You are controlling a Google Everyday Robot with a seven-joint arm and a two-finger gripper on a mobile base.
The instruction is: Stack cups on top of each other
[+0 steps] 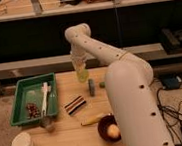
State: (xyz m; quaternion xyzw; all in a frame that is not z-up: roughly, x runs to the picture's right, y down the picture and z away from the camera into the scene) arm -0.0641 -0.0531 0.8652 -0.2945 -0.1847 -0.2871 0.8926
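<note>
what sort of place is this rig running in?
Probably a lab or workshop: metal shelving behind, cables on the floor, a wooden table of props. The pincer holds a lime-green cup over the table's far side.

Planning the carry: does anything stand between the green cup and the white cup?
Yes. The gripper, at the far edge of the table, holds the green cup. Toward the white cup at the front-left corner lie a corner of the tray and the grey cup.
</note>
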